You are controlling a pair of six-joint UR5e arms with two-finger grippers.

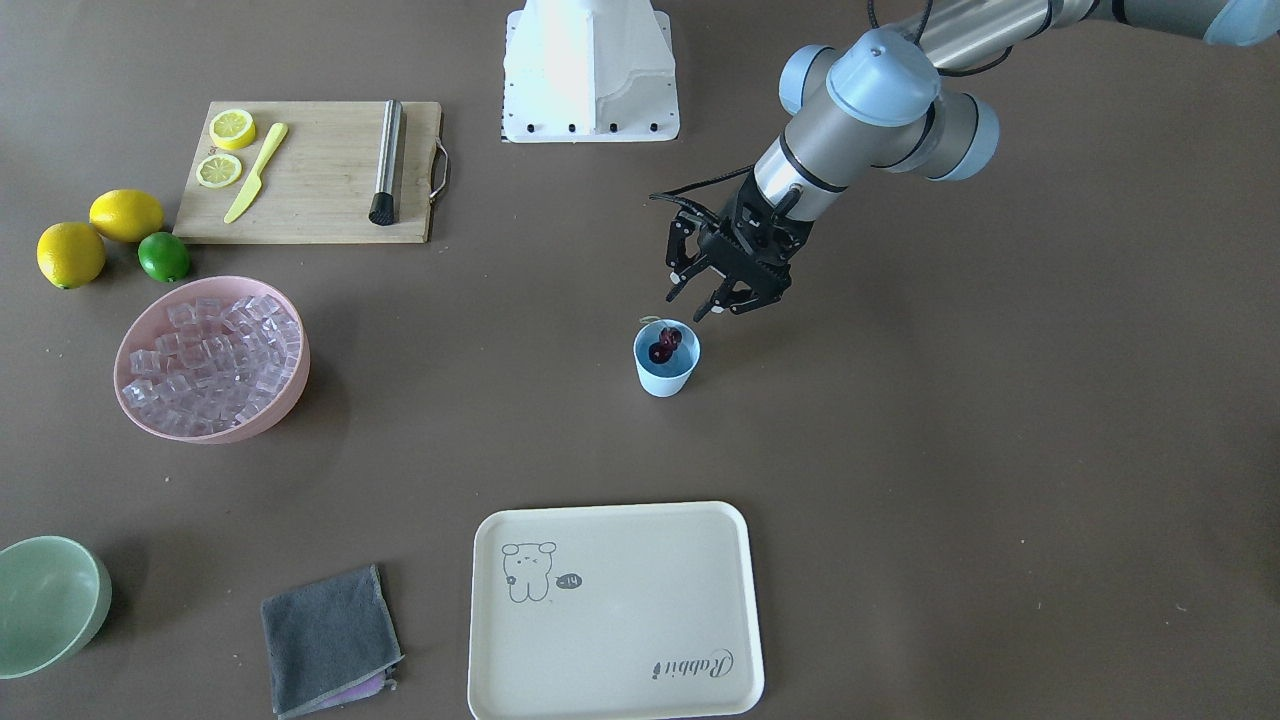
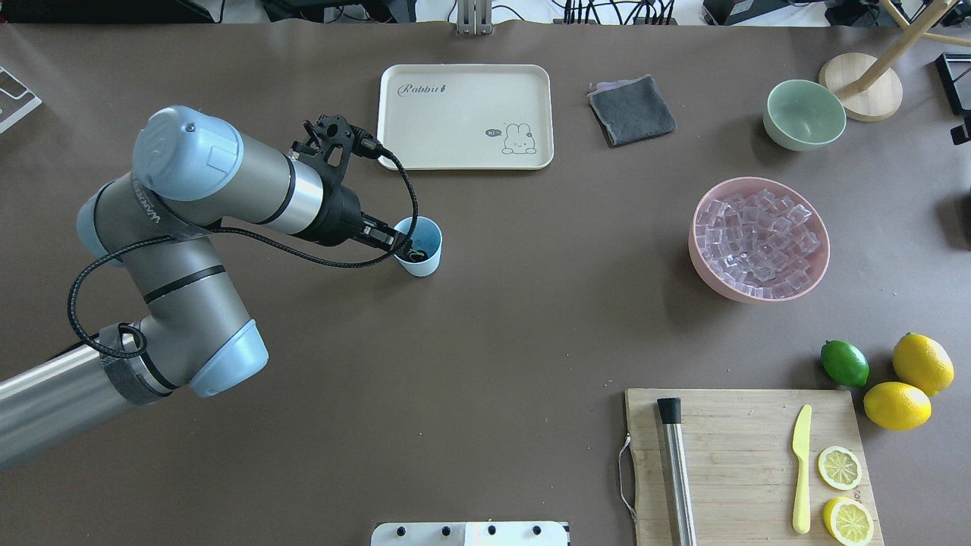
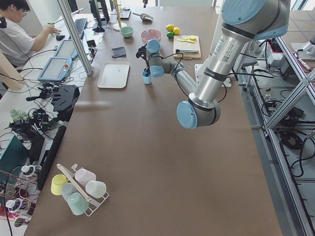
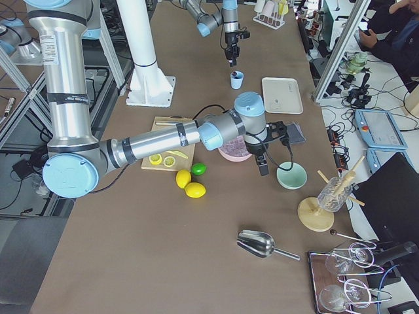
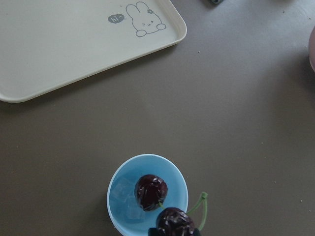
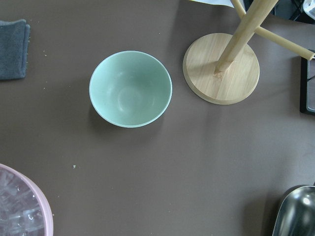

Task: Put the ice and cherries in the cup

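Left pincer [image 1: 697, 300] released, empty. The cup [image 1: 664, 385] sits just below it with the cherries [image 1: 665, 344] inside. Ice [image 1: 215, 350] lies well apart from it in the pink bowl [image 1: 280, 410] — right pincer [image 4: 262, 169] hangs beside that bowl, so nearer; its state — can't tell.

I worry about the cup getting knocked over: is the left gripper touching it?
Apart. The exterior right view shows the left gripper hanging above the cup, with a plain gap between its tips and the rim.
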